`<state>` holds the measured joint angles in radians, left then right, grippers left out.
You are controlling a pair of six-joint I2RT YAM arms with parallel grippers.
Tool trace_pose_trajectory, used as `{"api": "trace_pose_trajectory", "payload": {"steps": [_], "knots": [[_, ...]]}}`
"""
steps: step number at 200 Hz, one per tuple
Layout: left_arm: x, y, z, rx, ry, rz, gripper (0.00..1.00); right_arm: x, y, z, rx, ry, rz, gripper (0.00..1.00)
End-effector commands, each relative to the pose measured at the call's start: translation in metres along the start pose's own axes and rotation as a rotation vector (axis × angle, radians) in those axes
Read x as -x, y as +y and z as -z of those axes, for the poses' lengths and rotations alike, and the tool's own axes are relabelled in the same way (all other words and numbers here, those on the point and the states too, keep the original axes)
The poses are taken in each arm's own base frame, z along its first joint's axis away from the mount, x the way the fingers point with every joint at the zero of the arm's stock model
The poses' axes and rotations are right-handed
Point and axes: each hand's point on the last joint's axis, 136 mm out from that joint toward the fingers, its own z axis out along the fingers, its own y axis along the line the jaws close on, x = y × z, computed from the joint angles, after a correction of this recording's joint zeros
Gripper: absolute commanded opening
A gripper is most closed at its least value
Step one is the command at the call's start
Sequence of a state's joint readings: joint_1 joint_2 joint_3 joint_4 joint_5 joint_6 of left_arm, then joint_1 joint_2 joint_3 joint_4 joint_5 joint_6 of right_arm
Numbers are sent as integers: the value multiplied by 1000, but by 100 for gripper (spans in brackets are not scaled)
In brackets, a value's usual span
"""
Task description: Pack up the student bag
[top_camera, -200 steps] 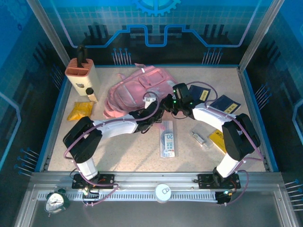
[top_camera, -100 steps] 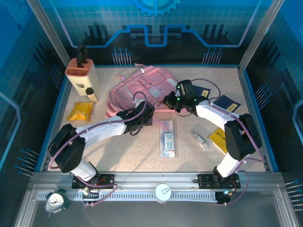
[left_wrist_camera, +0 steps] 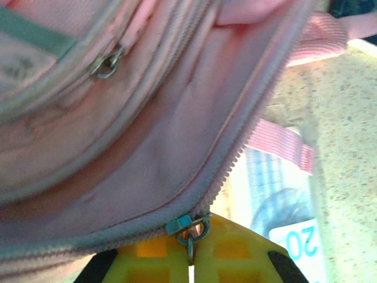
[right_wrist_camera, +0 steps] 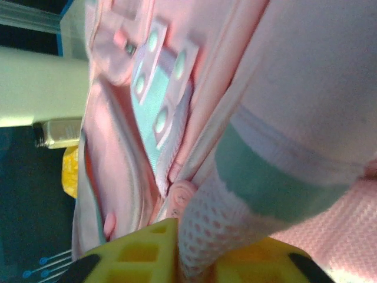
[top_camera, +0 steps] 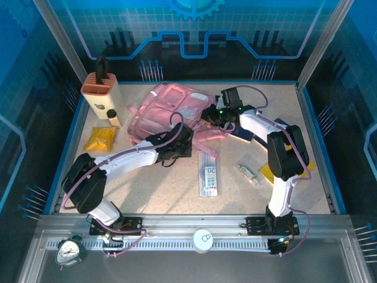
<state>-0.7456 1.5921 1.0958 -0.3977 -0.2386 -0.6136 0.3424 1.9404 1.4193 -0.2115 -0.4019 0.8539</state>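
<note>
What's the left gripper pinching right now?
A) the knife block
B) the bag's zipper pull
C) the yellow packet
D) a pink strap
B: in the left wrist view the left gripper is shut on the zipper pull at the edge of the bag.

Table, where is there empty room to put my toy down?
Bare spots: the near strip between the left arm and the clear packet; the near right, between that packet and the right arm; the far right corner. Crowded: the middle around the student bag, and the far left by the knife block and yellow pouch.
</note>
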Motion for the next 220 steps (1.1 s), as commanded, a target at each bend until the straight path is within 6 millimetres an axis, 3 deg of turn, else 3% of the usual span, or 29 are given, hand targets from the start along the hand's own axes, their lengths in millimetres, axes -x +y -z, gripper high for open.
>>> {"api": "trace_pose_trajectory", "payload": {"steps": [1, 33, 73, 91, 120, 177, 220], "knots": [[5, -30, 1, -57, 26, 26, 0, 28, 5, 5, 9, -23, 86, 32], [15, -29, -1, -3, 16, 33, 0, 20, -2, 29, 5, 1, 71, 49], [14, -38, -1, -72, 8, 32, 0, -39, -3, 51, 24, 134, 20, 64], [13, -42, -2, -98, 10, 19, 0, -61, -5, 50, 34, 137, -8, 68], [10, -47, -5, -123, 19, 5, 0, -80, 2, 29, 99, 175, -97, 69], [4, -51, -4, -153, 47, -23, 0, -80, -1, -3, 79, 148, -135, 56], [0, -43, -3, -125, 55, -60, 0, -69, -11, -8, 47, 93, -109, 28]]}}
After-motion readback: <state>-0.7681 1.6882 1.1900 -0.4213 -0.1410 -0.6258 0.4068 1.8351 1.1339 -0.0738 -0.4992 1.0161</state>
